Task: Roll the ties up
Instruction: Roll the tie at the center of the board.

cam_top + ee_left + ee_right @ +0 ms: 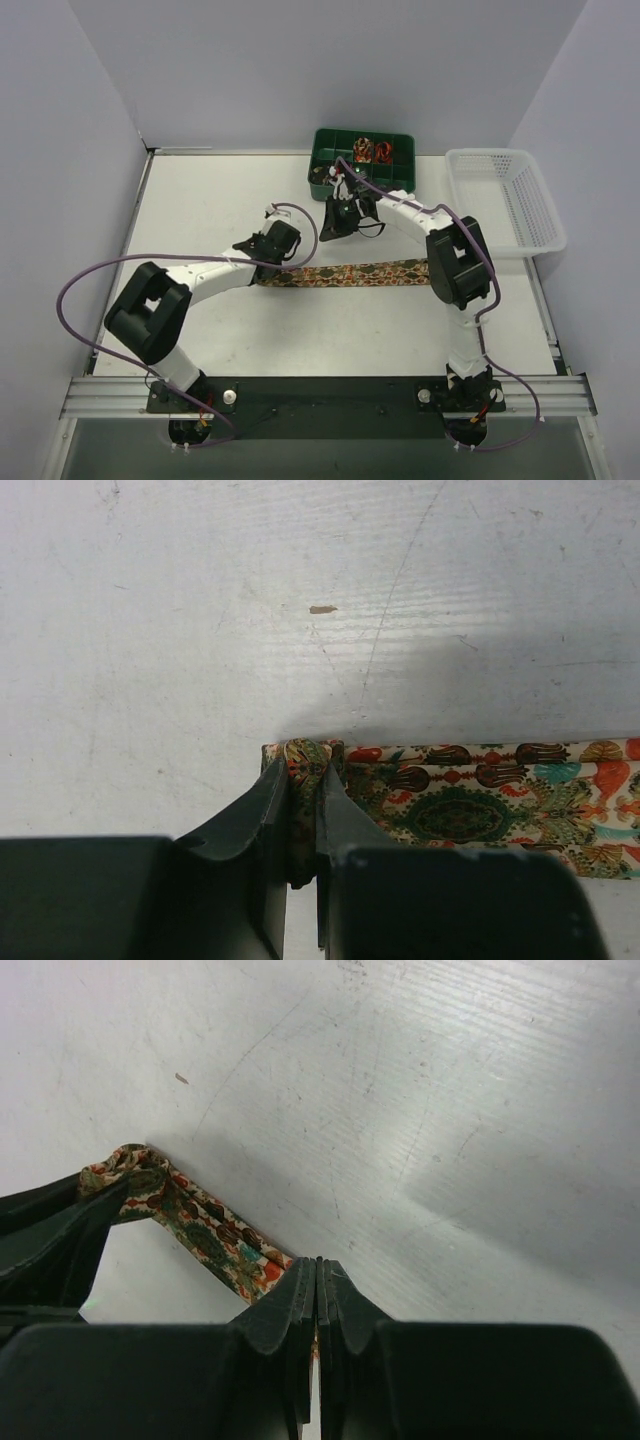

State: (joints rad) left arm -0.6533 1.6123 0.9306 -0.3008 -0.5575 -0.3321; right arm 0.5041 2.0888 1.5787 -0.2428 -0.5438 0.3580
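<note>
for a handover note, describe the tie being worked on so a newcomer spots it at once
On the white table, look at its middle: a long brown-gold patterned fabric necktie lies flat there, its left end pinched in the left pincer. Unlike the small reddish coils in the green compartment tray at the far edge, it is stretched out.

"How are the arms sitting?"

"Both are bent at the elbow and reach inward. The left hand (305,772) is pinched on the tie (480,800) end. The right hand (318,1265) is near it, fingers pressed flat together."
</note>
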